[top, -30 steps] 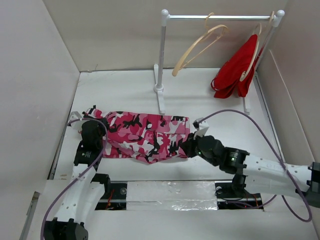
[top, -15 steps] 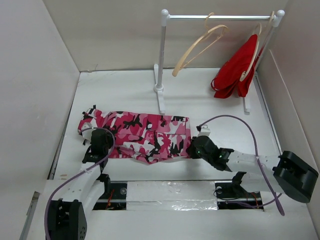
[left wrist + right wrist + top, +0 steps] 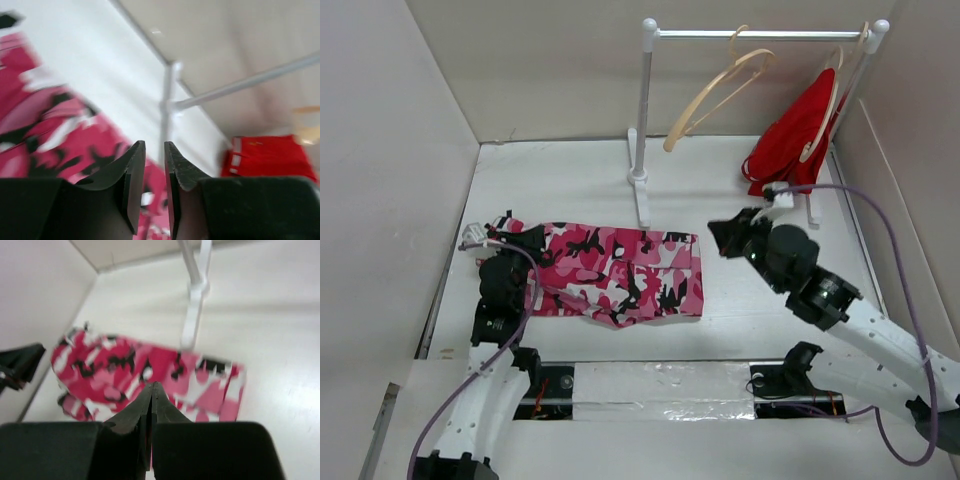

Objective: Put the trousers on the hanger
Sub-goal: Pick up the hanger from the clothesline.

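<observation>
In the left wrist view, blur smears the trousers (image 3: 55, 125) and the red garment (image 3: 270, 155), and the left hand (image 3: 154, 145) hides their lower parts. A pale shape (image 3: 309, 135) is cut off at the right edge there. From above, that hand covers part of the trousers' left end.

**Materials and finishes, as I see them from here**

The trousers (image 3: 620, 275) are soft cloth, matt and wrinkled. The hanger (image 3: 705, 100) looks like pale wood, smooth, with a light sheen. The red garment (image 3: 790, 145) is matt cloth too. The rack (image 3: 790, 34) has a smooth rail that seems to be metal, and white glossy joints, probably plastic. The surface (image 3: 570, 180) is white, smooth and matt. On my left end effector (image 3: 154, 145) and right end effector (image 3: 151, 387) the fingers look like dark matt plastic.
</observation>
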You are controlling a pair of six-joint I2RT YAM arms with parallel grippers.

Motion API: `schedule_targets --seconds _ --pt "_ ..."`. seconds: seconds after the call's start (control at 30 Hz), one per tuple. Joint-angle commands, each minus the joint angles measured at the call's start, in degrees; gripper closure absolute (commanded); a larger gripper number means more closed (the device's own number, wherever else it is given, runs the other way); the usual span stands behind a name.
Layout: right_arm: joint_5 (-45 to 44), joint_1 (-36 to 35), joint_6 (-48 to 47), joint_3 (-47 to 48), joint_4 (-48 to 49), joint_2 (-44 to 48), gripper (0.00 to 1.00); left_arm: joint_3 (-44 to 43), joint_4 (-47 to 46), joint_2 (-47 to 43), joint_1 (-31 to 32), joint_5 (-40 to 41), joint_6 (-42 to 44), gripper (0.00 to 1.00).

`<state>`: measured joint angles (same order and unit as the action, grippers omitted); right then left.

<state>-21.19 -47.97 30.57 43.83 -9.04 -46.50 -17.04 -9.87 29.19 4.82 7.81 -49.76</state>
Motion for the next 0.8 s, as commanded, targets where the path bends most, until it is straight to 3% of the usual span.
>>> schedule_targets --seconds 0.0,0.07,0.1,0.17,0.2,0.27,0.3,0.33,0.47,0.57,0.77 --pt "-0.9 4.0 -9.0 11.5 0.2 -3.7 1.00 -4.1 -15.0 4.2 0.4 -11.8 0.2 0.82" --pt "0.7 6.0 -10.8 19.6 1.7 -7.1 1.00 -6.4 -22.7 12.1 1.2 -15.4 -0.9 0.85" --pt "1.8 8.9 -11.0 22.5 2.0 -11.1 1.00 -8.3 -23.4 15.3 6.0 -15.8 1.1 0.87" --pt "6.4 12.1 -9.4 28.5 1.8 -15.8 1.00 -16.1 -20.3 23.4 14.4 -6.0 5.9 0.89" --pt "8.3 13.6 -8.4 34.2 1.6 -18.2 0.84 -18.2 -19.4 25.9 23.1 2.7 10.6 0.89" --pt "12.2 17.2 -5.2 38.9 1.7 -24.3 0.52 -22.8 -16.5 31.2 30.3 10.3 14.3 0.89" --pt "15.1 18.2 -4.1 41.8 2.2 -25.9 0.30 -23.1 -16.2 31.9 33.1 15.4 15.8 0.87" --pt "16.6 20.1 -2.2 43.0 3.1 -28.9 0.23 -22.8 -16.8 32.2 36.6 17.1 18.4 0.86" --pt "23.7 25.1 3.4 48.4 5.5 -36.7 0.20 -16.6 -22.5 29.8 38.2 17.3 22.0 0.80" --pt "28.9 28.6 9.1 49.2 10.8 -41.5 0.19 -15.7 -22.6 27.2 39.4 14.5 22.4 0.78" --pt "39.1 31.1 14.5 51.4 17.6 -49.2 0.22 -15.4 -22.7 27.1 40.6 18.1 23.9 0.73"
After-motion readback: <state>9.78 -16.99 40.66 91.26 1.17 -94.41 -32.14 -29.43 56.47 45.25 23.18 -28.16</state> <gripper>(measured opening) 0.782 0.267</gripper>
